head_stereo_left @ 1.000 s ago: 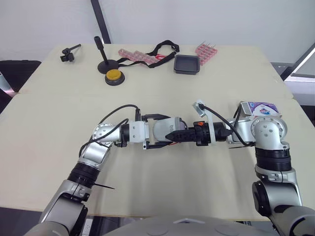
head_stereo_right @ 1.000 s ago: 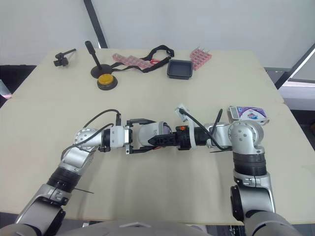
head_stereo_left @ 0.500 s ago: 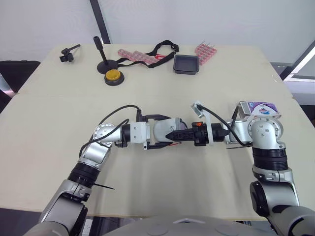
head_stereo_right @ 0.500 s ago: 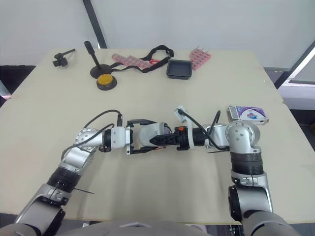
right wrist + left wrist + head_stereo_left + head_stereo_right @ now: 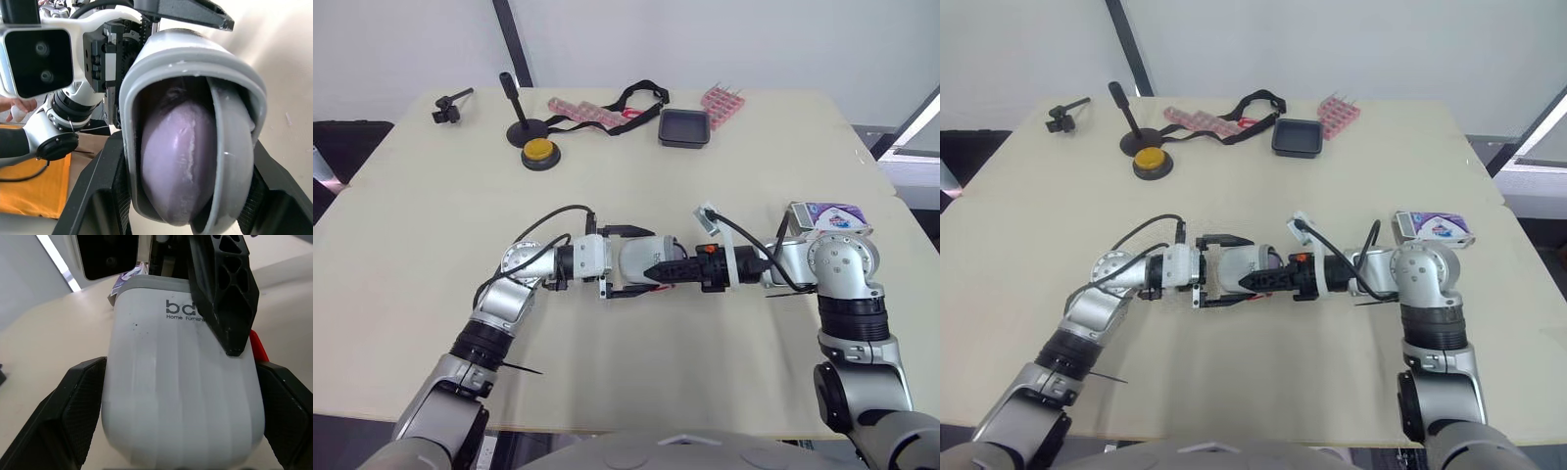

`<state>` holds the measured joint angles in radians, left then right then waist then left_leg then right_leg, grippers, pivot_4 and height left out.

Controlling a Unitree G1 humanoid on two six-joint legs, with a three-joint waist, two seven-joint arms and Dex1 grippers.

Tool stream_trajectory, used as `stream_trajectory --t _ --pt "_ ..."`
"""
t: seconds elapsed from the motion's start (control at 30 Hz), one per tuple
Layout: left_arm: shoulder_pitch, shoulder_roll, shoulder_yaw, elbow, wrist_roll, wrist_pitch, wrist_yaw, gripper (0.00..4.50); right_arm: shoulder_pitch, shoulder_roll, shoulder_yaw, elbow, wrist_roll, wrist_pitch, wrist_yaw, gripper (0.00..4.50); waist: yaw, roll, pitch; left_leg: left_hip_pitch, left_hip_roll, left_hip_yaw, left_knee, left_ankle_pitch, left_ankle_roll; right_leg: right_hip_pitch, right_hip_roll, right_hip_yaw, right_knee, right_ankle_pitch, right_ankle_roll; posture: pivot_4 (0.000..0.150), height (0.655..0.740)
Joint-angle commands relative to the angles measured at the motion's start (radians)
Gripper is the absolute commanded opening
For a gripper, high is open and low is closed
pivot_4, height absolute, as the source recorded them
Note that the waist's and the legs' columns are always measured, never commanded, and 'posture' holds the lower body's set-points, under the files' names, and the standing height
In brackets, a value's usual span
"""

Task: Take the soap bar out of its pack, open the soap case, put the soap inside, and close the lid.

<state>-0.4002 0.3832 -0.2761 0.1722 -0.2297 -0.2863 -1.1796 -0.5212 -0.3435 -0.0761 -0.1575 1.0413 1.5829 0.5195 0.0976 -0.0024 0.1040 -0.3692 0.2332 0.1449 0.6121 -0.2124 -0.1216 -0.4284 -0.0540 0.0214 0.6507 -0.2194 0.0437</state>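
soap case (image 5: 634, 257), soap (image 5: 178, 161) inside, clamped btwn fingers of left gripper (image 5: 182, 377); right gripper (image 5: 658, 270) clamps opp. end

At the middle right of the left eye view, the right arm (image 5: 843, 262) hides the near part of the soap pack (image 5: 829, 212). A black finger (image 5: 222, 293) cuts short the lettering on the soap case (image 5: 181, 382), whose rim covers the edges of the soap (image 5: 178, 161).

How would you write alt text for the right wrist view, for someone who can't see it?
A grey soap case gapes toward the camera with a lilac soap bar inside, its lid ajar. The right gripper clasps its sides; the left gripper holds its far end.
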Motion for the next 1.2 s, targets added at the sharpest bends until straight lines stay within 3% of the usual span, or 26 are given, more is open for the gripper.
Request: stream_trajectory --t 0.03,0.23,0.4,0.53,0.83,1.2 --pt "-0.045 0.051 0.042 -0.010 -0.055 0.088 -0.043 4.50 -0.011 -0.116 0.057 -0.048 -0.045 -0.049 0.062 2.15 0.003 0.000 0.000 0.000 0.000 0.000 0.000 0.000 0.000 0.000 0.000 0.000 0.000 0.000 0.000 0.150 0.7291" --pt "-0.071 0.124 0.041 0.079 -0.032 0.125 -0.132 4.50 -0.064 -0.253 0.140 -0.051 -0.112 -0.145 0.162 2.15 -0.001 0.000 0.000 0.001 0.000 0.001 -0.002 0.001 -0.001 0.000 0.001 0.001 0.000 0.000 0.000 0.150 0.7291" --pt "-0.114 0.100 0.053 0.064 -0.074 0.269 -0.117 4.50 -0.173 -0.424 0.369 -0.116 -0.290 -0.308 0.289 2.15 0.007 0.000 0.000 0.000 0.000 0.001 -0.002 0.001 -0.001 0.000 0.001 0.000 0.000 0.000 0.000 0.150 0.7291" --pt "-0.135 0.072 0.042 -0.037 -0.106 0.430 -0.081 4.50 -0.329 -0.560 0.637 -0.174 -0.532 -0.483 0.425 2.15 0.009 0.000 0.001 -0.001 0.000 0.000 -0.002 0.001 -0.001 0.000 0.001 0.001 0.000 0.000 0.000 0.150 0.7291" --pt "-0.186 0.030 -0.004 -0.227 -0.097 0.723 0.045 4.50 -0.585 -0.554 0.911 -0.224 -0.777 -0.547 0.598 2.15 -0.001 0.000 0.002 -0.001 0.001 0.000 -0.002 0.001 -0.001 0.000 0.002 0.001 0.001 0.000 0.000 0.150 0.7291" --pt "-0.179 -0.026 -0.059 -0.255 -0.033 0.766 0.172 4.50 -0.642 -0.459 0.999 -0.159 -0.910 -0.546 0.679 2.15 -0.005 0.000 0.002 -0.002 0.001 0.000 -0.001 0.001 -0.001 0.000 0.002 0.001 0.002 0.000 0.000 0.150 0.7291"
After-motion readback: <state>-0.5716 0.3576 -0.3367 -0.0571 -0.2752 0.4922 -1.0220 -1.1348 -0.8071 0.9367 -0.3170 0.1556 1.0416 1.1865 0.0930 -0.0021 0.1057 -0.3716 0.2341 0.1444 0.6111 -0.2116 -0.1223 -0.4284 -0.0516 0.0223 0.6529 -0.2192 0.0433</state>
